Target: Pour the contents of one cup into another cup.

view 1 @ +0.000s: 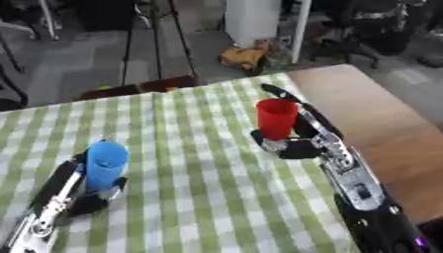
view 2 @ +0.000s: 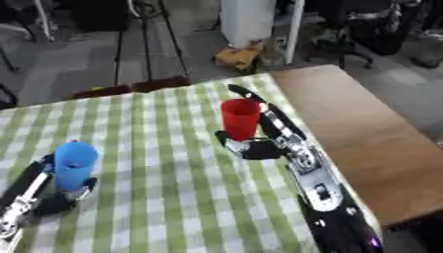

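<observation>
Left hand (view 1: 82, 190) grips the upright blue cup (view 1: 107, 165), near left. Right hand (view 1: 298, 141) grips the upright red cup (view 1: 277, 117), far right, on the checked cloth (view 1: 199, 188).

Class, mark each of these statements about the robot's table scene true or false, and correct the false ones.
1. The red plastic cup stands upright. True.
2. The blue plastic cup lies on its side. False: it is upright.
3. The right hand is at the red cup. True.
4. Both cups sit on the bare wooden tabletop. False: they are on the green checked tablecloth.
5. The left hand is at the blue cup. True.
</observation>
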Available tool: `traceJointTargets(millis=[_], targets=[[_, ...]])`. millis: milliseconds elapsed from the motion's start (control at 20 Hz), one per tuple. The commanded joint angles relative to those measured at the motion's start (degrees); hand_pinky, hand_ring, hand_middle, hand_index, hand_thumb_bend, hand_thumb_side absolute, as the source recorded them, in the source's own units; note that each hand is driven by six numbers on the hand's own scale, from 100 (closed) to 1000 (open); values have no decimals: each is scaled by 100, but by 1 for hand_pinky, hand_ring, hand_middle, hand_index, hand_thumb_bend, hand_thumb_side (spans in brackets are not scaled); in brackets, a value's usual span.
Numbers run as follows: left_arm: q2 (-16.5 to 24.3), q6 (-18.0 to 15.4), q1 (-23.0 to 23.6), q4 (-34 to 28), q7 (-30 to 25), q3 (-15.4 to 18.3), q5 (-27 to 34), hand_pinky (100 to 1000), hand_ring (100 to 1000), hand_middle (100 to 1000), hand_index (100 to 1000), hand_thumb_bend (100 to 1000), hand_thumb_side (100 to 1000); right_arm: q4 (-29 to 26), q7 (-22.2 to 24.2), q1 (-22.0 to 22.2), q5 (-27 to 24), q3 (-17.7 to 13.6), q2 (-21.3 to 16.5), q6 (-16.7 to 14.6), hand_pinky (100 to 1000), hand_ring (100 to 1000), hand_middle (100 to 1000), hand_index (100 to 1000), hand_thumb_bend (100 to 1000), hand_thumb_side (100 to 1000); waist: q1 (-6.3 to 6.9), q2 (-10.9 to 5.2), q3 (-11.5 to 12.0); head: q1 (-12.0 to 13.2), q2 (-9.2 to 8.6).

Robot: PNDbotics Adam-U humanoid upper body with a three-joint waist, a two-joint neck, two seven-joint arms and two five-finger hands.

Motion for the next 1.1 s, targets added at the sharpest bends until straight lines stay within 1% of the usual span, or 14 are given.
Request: traceJointTargets(millis=[50, 450, 750, 900, 950, 1100], targets=[[230, 76, -31, -300, 10, 34, 217, 578, 509, 533, 772, 100, 392, -163, -9, -125, -39, -22, -77, 15, 736, 290, 482, 987, 141, 100, 4, -70, 2, -27, -21], [689, 402, 176, -1175, -368, 66, 492, 581, 512, 531, 777, 100, 347, -113, -10, -126, -3, -5, -127, 23, 736, 286, 479, 985, 146, 100, 40, -104, 80, -101, -14], [955, 658, 198, -1729, -641, 53, 762, 579, 510, 526, 774, 100, 317, 96, 15, -198, 160, 118, -189, -102, 734, 280, 476, 983, 147, 100, 90, -151, 217, -166, -2], [1049, 799, 165, -1963, -755, 25, 863, 578, 508, 522, 771, 100, 302, 206, -51, -272, 307, 206, -225, -189, 731, 277, 469, 978, 144, 100, 140, -161, 298, -221, -4], [1068, 839, 158, -2025, -785, 16, 890, 577, 508, 523, 771, 100, 311, 242, -88, -293, 371, 235, -232, -222, 731, 276, 469, 977, 143, 100, 154, -163, 320, -240, -5], [1130, 944, 122, -2182, -880, -17, 1020, 578, 508, 522, 770, 100, 305, 373, -265, -371, 676, 345, -254, -339, 730, 275, 471, 976, 142, 100, 204, -173, 394, -289, -5]])
